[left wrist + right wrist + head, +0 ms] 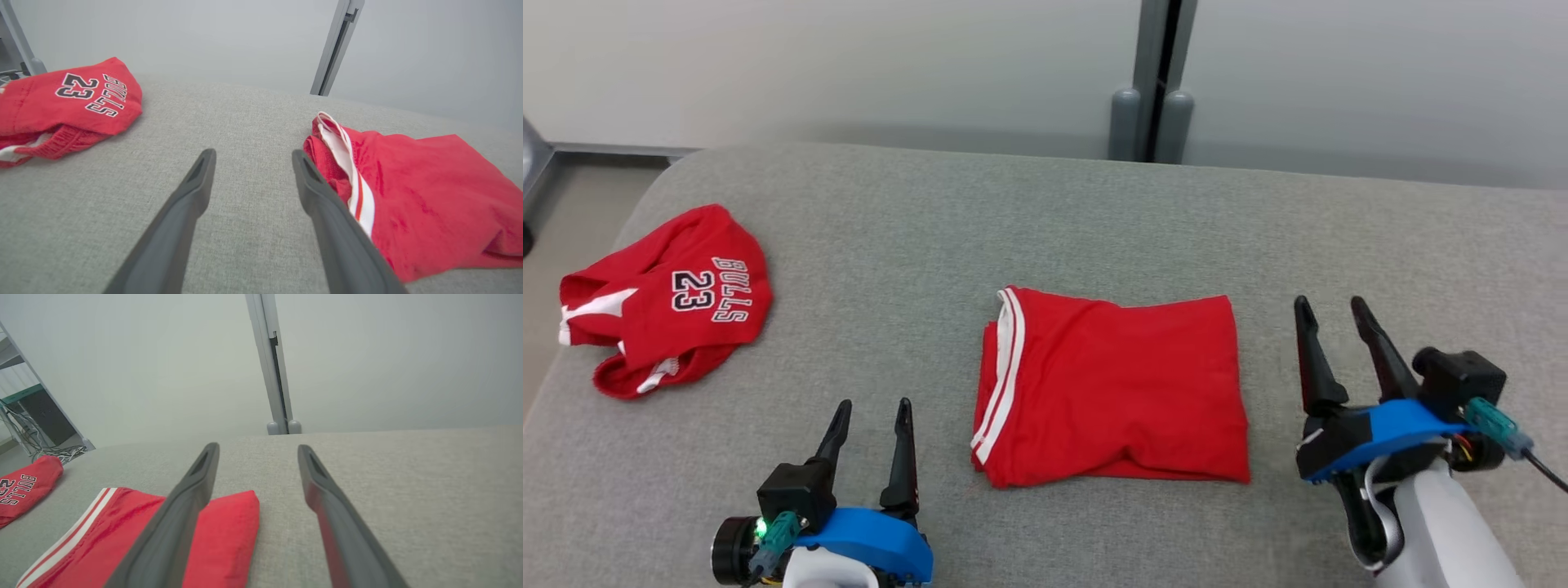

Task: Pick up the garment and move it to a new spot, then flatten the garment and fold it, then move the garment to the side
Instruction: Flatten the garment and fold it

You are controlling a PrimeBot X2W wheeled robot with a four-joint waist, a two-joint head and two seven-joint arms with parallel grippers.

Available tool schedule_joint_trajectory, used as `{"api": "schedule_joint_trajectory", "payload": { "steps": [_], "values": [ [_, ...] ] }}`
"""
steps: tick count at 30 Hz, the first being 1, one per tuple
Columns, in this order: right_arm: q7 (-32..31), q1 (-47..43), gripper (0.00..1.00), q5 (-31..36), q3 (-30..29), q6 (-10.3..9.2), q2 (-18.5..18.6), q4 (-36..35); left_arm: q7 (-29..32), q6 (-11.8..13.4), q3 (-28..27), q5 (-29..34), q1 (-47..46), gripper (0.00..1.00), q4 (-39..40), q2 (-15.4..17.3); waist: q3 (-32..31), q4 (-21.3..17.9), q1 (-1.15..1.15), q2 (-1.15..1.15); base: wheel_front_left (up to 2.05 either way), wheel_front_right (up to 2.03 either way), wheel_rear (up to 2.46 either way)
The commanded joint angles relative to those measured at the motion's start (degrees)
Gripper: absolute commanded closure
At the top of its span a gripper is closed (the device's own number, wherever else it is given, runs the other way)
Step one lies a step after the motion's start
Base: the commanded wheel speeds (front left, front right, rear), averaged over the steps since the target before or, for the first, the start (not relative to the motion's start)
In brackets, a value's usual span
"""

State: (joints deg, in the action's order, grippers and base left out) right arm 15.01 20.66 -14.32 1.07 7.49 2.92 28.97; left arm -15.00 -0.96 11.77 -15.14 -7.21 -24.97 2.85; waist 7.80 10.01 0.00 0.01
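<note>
A red garment (1111, 388) with white stripes along its left edge lies folded into a rectangle in the middle of the grey padded surface (1045, 220). It shows at the right in the left wrist view (416, 192) and at the lower left in the right wrist view (229, 543). My left gripper (872, 412) hovers open just to its lower left, with nothing between the fingers (192, 192). To the right of the garment my right gripper (1333, 309) stands open and empty, apart from the cloth, its fingers (327, 498) pointing over bare surface.
A second red garment (670, 302) printed BULLS 23 lies crumpled at the far left near the surface's edge, also in the left wrist view (69, 102). A grey post (1152, 82) stands behind the surface. Shelving with cables (36, 428) is at the far left.
</note>
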Motion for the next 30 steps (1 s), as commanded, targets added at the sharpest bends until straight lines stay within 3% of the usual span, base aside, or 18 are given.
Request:
{"api": "schedule_joint_trajectory", "payload": {
  "steps": [1, 6, 14, 30],
  "values": [
    [0.21, -1.35, 0.0, 1.0, -0.97, 0.0, 0.0, -0.76, -0.24, 0.52, -0.5, 0.79, 0.19, 0.0, 0.42, 0.09, -1.22, -1.72, 0.0, -0.01, 0.0, 0.0, 0.0],
    [0.21, -6.78, 0.0, 3.13, -4.36, 0.0, 0.0, -1.69, -0.24, 1.54, -2.11, 2.97, 1.52, 0.0, 1.29, 0.06, -2.23, -4.68, 0.0, -0.01, 0.0, 0.0, 0.0],
    [0.21, -12.59, 0.0, 4.98, -2.53, 0.0, 0.02, -0.76, -0.24, 1.99, -3.76, 6.22, 4.31, 0.0, 0.75, 0.1, -4.77, -7.47, 0.0, -0.01, 0.0, 0.0, 0.0],
    [0.22, -16.25, 0.0, 5.07, -1.03, 0.0, 0.04, 0.12, -0.24, 2.06, -5.59, 7.46, 8.54, 0.0, -0.25, 0.08, -8.21, -9.32, 0.0, -0.01, 0.0, 0.0, 0.0]
  ]
}}
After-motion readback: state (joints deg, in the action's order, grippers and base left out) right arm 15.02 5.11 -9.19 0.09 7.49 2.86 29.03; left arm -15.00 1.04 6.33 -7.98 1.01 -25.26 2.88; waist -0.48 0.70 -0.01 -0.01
